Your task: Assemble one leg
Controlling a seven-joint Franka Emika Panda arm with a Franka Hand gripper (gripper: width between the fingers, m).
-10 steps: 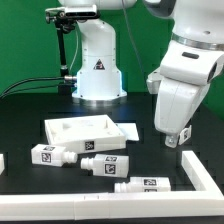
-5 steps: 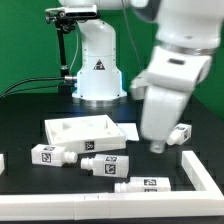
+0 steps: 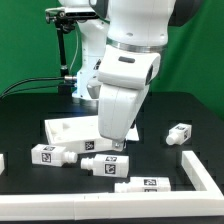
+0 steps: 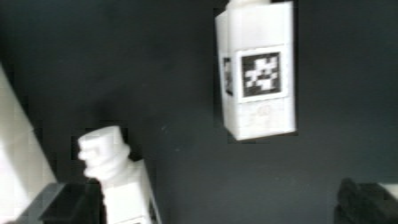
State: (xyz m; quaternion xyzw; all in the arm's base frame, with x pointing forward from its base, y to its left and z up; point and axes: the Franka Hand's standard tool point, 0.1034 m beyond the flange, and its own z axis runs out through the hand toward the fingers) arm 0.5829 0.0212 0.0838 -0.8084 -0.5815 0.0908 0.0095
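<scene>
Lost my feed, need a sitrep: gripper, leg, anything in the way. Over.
Gripper open, empty. Hovering by leg in front of panel; no leg gripped. Nothing seen blocking.

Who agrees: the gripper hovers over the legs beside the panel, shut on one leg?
Not quite. The gripper hovers over the legs beside the panel, but it is open and holds nothing: the wrist view shows its fingers wide apart, with the legs lying on the table.
</scene>
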